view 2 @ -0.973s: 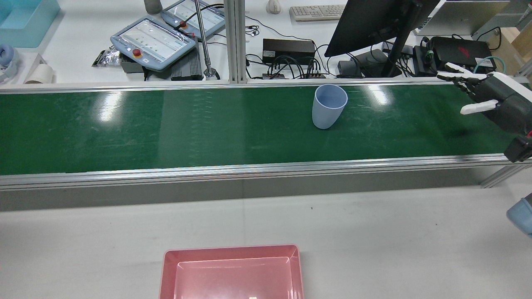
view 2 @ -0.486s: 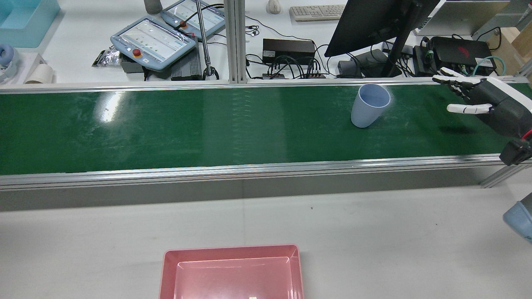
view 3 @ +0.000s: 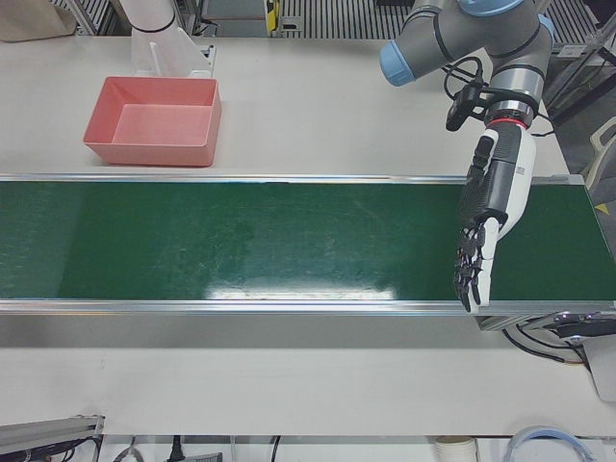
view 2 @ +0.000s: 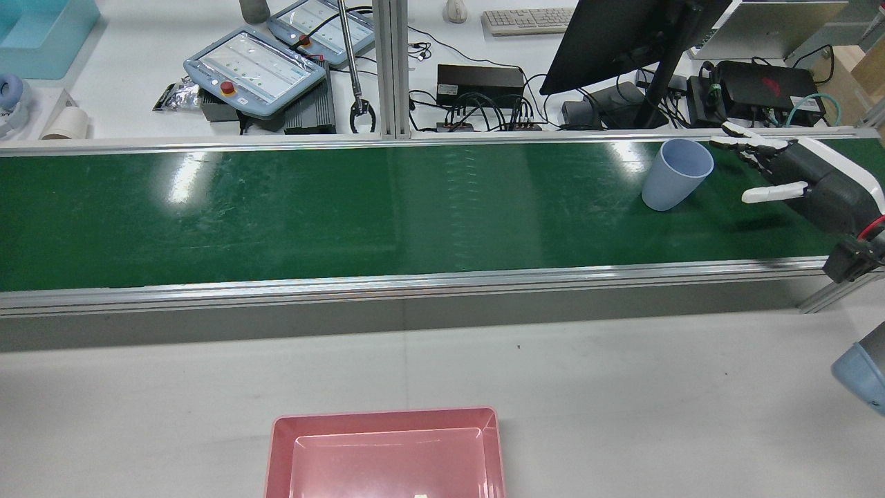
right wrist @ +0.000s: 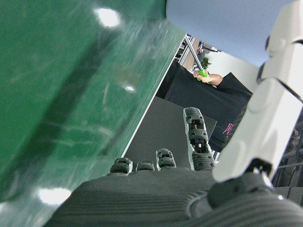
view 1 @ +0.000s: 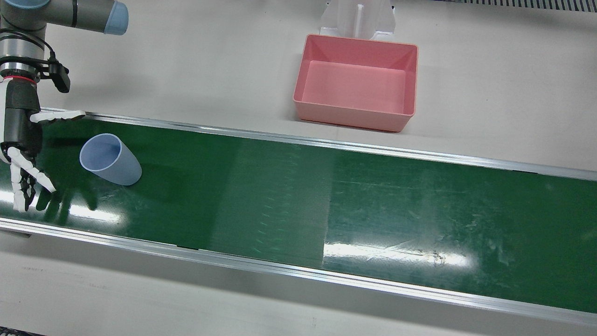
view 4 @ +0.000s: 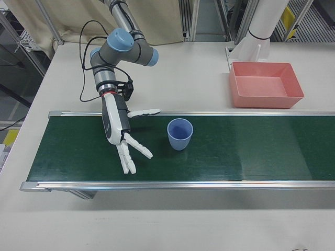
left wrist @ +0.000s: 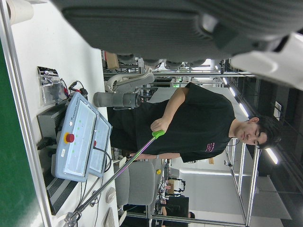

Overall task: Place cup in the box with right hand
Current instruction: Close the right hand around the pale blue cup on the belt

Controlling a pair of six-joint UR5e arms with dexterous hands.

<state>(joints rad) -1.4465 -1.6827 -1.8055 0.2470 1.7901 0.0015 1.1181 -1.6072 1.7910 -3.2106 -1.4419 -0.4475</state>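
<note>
- Green conveyor belt (view 1: 326,196) runs the length of your counter (view 1: 196,70), framed by aluminium rails.
- Your blue cup (view 4: 179,134) stands upright on the belt, mouth up, towards the right arm's end.
- Your right hand (view 4: 125,137) hangs over the belt just beside the cup, fingers (view 4: 137,149) spread wide, thumb stretched out apart from them, not touching the cup.
- Your pink box (view 1: 357,83) sits on the counter beside the belt, well apart from the cup.
- Your left hand (view 3: 486,226) hangs over the belt's other end, fingers straight and loosely apart, holding nothing.
- Beyond the belt, a person (left wrist: 199,123) holds a green-handled pole.
</note>
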